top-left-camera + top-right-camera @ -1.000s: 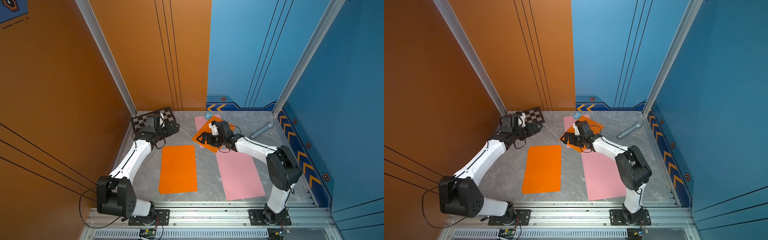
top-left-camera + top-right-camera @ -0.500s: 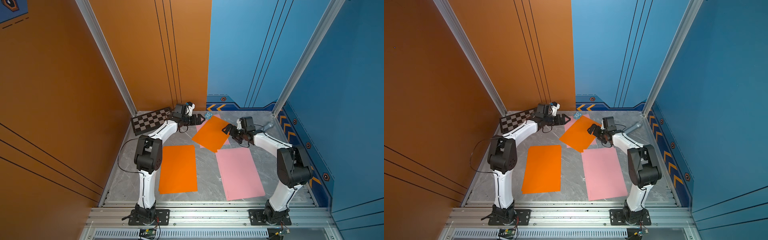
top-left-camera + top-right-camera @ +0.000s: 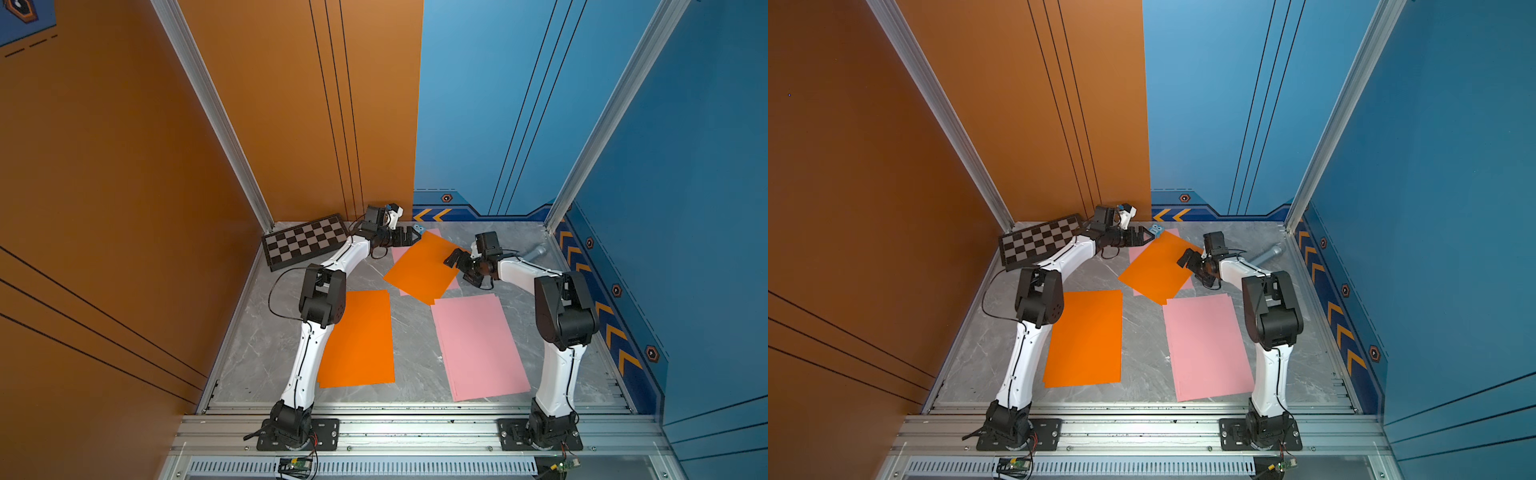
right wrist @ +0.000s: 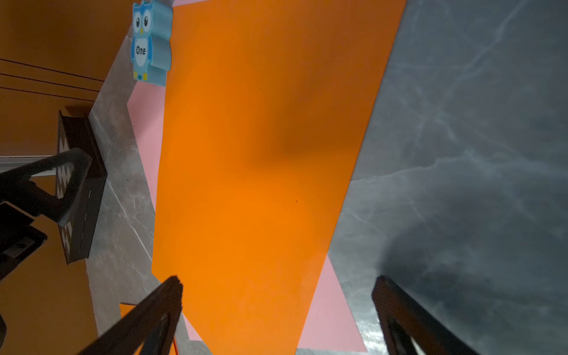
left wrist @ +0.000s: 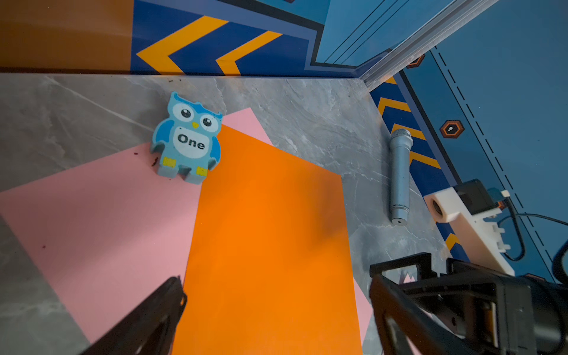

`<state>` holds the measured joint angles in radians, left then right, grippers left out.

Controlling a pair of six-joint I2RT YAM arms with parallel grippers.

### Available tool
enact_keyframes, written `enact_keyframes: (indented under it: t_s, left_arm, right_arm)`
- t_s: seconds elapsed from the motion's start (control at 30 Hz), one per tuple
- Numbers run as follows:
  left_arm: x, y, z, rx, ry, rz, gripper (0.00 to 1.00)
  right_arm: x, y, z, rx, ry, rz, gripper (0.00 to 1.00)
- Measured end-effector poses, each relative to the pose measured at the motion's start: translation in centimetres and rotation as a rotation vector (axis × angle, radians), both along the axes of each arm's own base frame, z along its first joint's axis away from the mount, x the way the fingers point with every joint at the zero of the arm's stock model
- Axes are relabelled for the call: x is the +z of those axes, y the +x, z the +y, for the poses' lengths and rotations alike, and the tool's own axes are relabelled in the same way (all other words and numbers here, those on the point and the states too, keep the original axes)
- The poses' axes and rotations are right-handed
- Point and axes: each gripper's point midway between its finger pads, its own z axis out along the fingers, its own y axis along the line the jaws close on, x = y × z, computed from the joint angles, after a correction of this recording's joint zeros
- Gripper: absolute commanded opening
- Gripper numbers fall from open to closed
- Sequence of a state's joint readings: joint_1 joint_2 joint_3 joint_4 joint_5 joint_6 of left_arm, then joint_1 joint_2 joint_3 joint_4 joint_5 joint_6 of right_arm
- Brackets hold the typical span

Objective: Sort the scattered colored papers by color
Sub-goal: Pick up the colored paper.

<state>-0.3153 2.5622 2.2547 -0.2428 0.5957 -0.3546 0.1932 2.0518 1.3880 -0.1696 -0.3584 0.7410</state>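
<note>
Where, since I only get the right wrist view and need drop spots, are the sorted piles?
Observer: The orange pile lies flat beside the left arm, nearer the arm bases than the tilted orange sheet you see.
Operator: And the pink ones?
Observer: The pink pile lies flat beside the right arm, with bare table between it and the orange pile.
</note>
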Motion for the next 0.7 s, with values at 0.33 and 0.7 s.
enact_keyframes:
  t_s: [0.33, 0.7]
  left_arm:
    - [-4.3, -0.1, 0.1, 0.040, 0.040, 0.147, 0.98]
    - [-5.1, -0.1, -0.2, 0.068, 0.037, 0.201, 0.96]
  right_arm:
    - [0.2, 1.4, 0.2, -0.007, 0.009, -0.008, 0.98]
    - [-0.4, 2.6, 1.6, -0.010, 0.036, 0.004, 0.98]
